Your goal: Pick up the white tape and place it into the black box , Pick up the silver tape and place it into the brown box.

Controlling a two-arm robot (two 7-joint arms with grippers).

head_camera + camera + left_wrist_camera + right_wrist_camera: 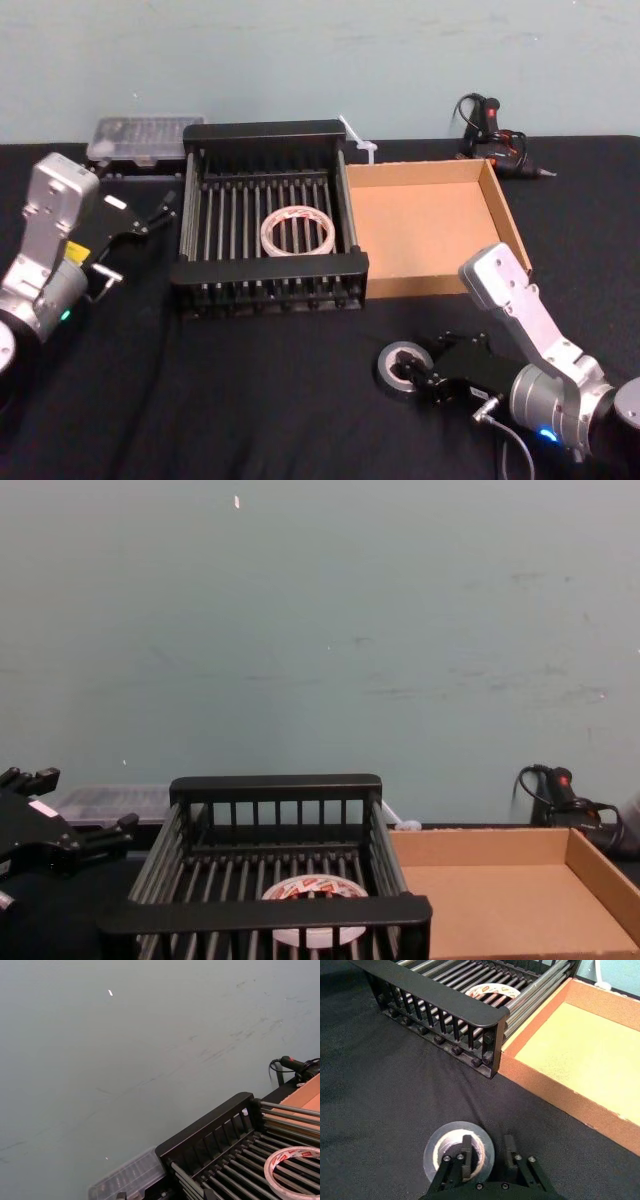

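Black cloth covers the desk (250, 400), where the silver tape (459, 1152) lies flat, in front of the brown box (430, 228). The right gripper (488, 1152) has its jaws parted astride the roll's wall, one finger in the core and one outside, not yet closed, presumably to pinch that wall for lifting. White tape (297, 231) already rests in the black box (265, 133). The left gripper (150, 215) hangs open beside that crate, holding nothing.
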